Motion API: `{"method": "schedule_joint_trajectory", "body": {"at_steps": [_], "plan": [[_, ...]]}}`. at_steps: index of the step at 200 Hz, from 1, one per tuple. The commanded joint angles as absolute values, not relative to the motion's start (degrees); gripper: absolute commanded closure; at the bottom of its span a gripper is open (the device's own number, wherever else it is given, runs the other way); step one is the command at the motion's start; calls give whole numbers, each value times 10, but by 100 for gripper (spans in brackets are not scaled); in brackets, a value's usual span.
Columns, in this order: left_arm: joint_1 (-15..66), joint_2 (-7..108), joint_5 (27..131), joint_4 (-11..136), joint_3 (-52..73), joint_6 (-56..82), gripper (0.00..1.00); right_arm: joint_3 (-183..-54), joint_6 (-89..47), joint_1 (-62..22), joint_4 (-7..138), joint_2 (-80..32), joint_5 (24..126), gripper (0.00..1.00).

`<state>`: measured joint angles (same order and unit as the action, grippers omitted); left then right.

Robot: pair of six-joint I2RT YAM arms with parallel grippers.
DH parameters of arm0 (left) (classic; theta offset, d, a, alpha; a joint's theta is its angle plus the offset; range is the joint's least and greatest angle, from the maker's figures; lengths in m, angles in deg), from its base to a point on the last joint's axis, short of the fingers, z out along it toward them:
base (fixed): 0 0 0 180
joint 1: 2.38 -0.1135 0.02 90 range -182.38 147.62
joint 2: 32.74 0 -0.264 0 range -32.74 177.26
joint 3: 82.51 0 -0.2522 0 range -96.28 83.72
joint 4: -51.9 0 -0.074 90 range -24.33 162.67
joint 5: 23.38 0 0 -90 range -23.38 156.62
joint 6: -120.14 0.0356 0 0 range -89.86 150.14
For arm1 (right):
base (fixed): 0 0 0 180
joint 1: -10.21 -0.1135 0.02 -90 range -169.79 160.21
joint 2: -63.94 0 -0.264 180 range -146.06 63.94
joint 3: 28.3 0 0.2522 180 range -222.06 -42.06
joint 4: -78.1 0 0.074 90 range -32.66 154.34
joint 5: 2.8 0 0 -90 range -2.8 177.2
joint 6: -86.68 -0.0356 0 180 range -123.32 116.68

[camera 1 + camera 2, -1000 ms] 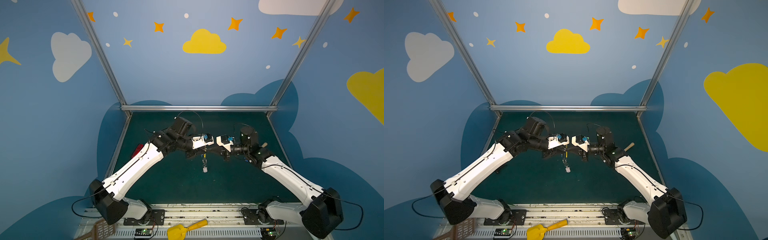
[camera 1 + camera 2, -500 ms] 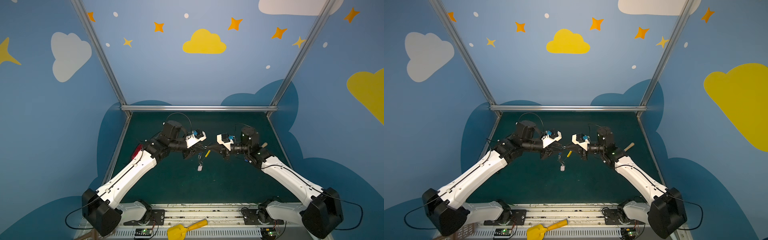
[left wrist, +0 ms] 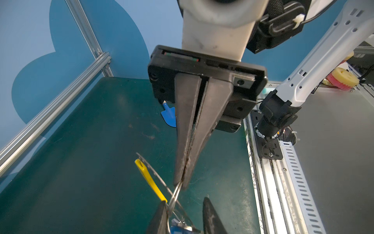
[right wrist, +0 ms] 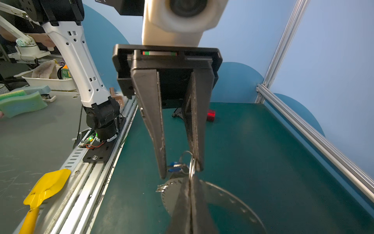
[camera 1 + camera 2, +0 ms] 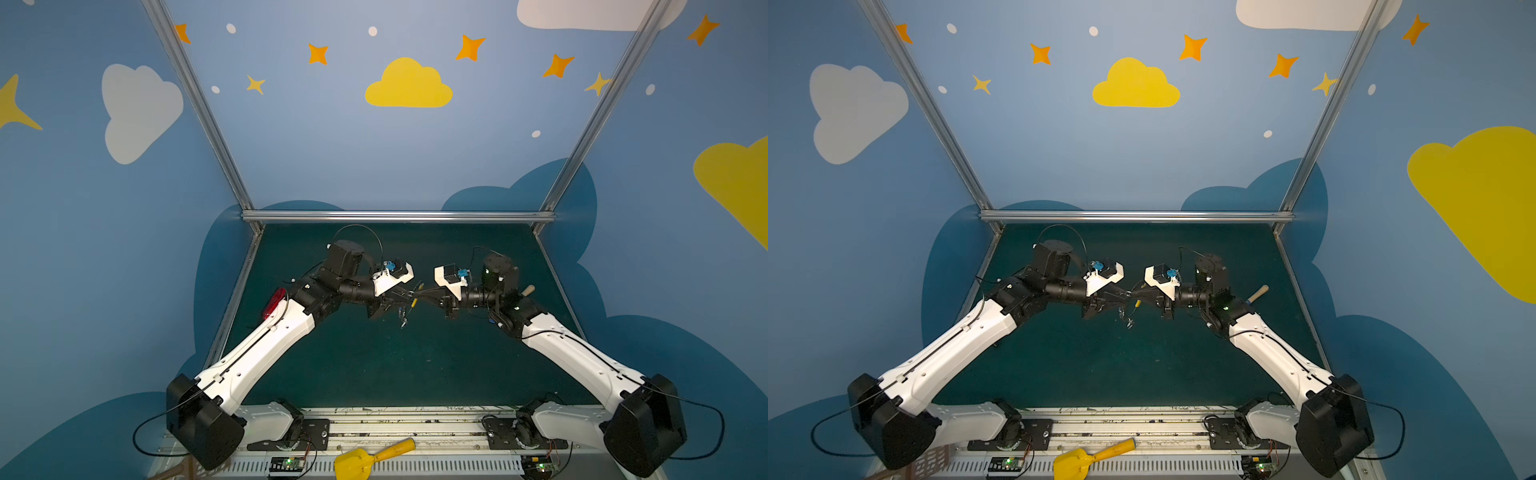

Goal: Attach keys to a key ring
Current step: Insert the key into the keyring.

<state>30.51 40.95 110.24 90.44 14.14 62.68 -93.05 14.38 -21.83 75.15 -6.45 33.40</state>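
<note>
both top views: your two arms meet tip to tip at mid-frame, over the green mat [image 5: 374, 365]. r gripper [image 3: 180, 185] is closed tight, tips pinched on the key ring [image 4: 222, 195]. its thin grey perforated band runs out either side of the fingers, lower centre of r wrist view. yellow sleeve [image 3: 150, 181] sits just left of those tips in l wrist view.

l gripper [image 4: 181, 172]: fingers apart, w/ the key [image 4: 174, 167] (blue tag showing) and a small silver split ring [image 4: 191, 168] between the tips; ring touches one finger. you can't tell if they clamp it.

in a top view a small silver bit [image 5: 402, 321] dangles just below the tips. red gadget [image 5: 274, 303] lies left of centre, tight beside the l arm.
</note>
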Motion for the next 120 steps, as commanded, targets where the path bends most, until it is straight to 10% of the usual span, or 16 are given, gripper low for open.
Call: {"method": "schedule_joint_trajectory", "body": {"at_steps": [1,102,120], "plan": [[303,393,1099,896,151,633,76,-922,113,-216,772,-55,336,100],[305,402,1103,912,128,659,96,-927,165,-218,767,-73,314,100],[306,414,1082,971,96,686,96,-935,192,-218,720,-69,343,84]]}}
